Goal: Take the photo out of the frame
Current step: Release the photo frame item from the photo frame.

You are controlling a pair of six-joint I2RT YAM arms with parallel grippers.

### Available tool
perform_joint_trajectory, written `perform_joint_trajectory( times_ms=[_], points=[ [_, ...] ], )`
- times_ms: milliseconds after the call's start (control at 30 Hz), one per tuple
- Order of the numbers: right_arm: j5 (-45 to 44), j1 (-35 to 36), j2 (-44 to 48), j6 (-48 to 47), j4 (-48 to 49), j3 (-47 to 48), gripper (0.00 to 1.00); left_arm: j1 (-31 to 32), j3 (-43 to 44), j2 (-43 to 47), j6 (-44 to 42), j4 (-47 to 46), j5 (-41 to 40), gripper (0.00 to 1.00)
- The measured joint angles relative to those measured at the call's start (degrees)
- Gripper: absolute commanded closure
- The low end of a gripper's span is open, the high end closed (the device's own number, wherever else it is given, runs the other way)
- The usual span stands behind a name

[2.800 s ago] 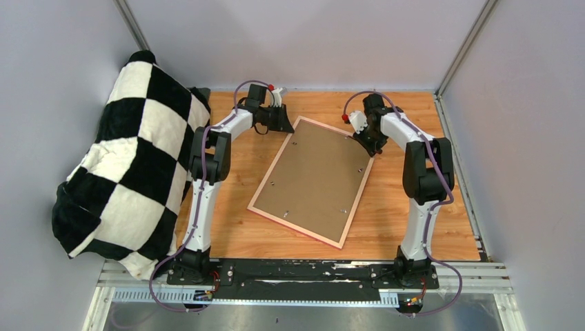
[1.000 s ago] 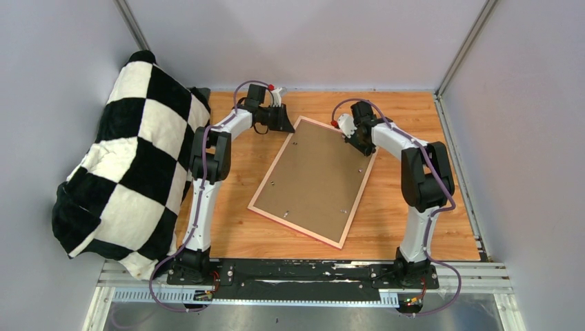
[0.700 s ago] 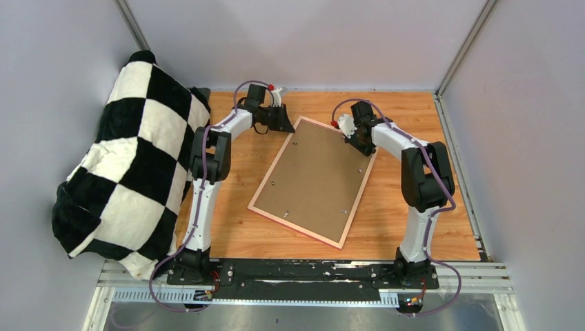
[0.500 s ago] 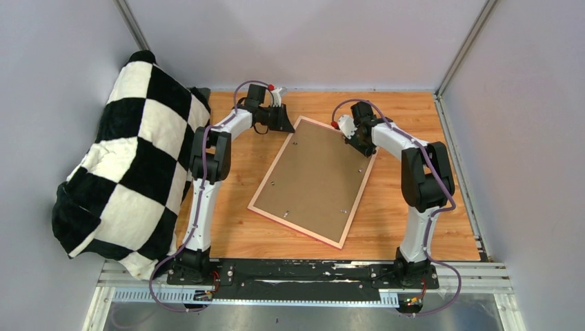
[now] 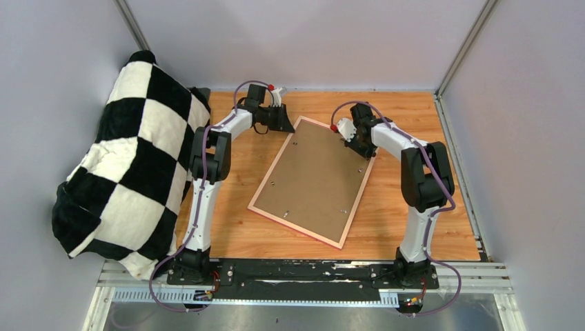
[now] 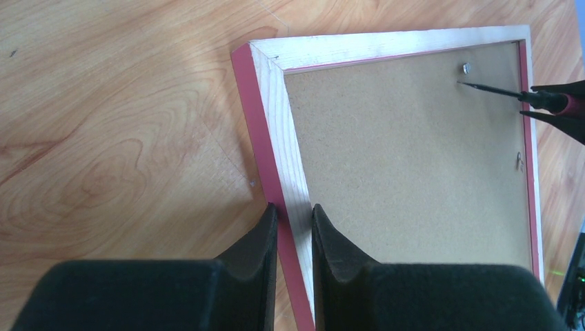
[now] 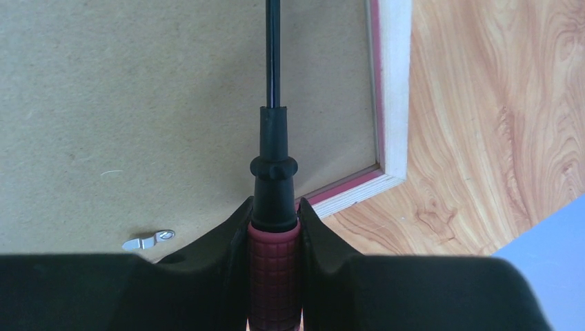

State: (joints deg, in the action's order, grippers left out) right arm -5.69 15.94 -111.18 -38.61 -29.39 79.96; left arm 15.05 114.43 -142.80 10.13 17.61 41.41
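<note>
Left tool [image 6: 294, 215] pinches rail of stiff pink-edged rectangular wooden frame [image 6: 386, 48]; right tool [image 7: 274, 210] clamps red-handled black screwdriver [image 7: 274, 145], shaft ahead over brown cardboard backing [image 7: 138, 83]. Beneath, hidden photo: likely thin, crease-prone; lift by edge.

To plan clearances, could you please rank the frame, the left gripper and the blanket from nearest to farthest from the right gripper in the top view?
From the right gripper:
1. the frame, directly under it, at the far right corner.
2. the left gripper, to its left, gripping the frame's left edge near the far corner.
3. the blanket, far left, by the wall.
</note>
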Motion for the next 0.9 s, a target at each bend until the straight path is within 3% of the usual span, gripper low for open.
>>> perform_joint_trajectory(
  times_ms=[667, 900],
  points=[
    [1.2, 0.96, 1.11, -1.46, -3.96, 0.87, 1.0, 0.0, 0.0, 0.0, 0.02, 0.0, 0.0, 1.0],
    [0.63, -2.89, 9.62, -1.53, -4.83, -0.55, 1.0, 0.0, 0.0, 0.0, 0.2, -0.02, 0.02, 1.0]
  ],
)
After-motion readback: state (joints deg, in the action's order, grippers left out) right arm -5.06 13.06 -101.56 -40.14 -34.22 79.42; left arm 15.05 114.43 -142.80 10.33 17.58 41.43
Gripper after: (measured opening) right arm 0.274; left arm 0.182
